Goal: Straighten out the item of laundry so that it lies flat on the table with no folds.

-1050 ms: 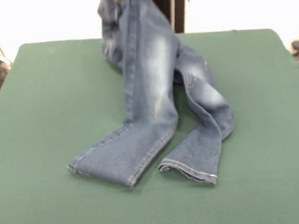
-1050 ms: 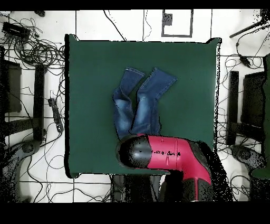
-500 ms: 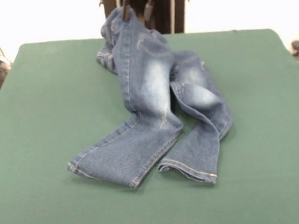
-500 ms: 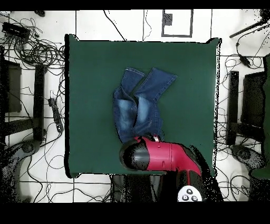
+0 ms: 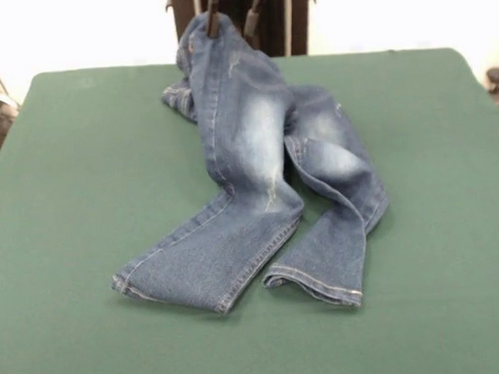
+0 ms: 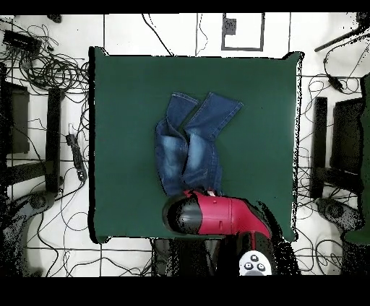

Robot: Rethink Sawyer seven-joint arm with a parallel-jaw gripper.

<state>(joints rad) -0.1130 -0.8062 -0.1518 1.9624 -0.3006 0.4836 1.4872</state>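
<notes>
Clearly, the gripper (image 5: 229, 20) sits low at the table's (image 5: 79, 163) far edge, its two dark fingers (image 5: 213, 23) almost fully open with the waist of the jeans (image 5: 256, 161) bunched between them (whether they pinch the cloth is hard to tell). From there the jeans run toward the table's middle, legs side by side and rumpled, both hems resting flat on the green cloth. Overhead, the red arm (image 6: 217, 215) covers the waist end.
</notes>
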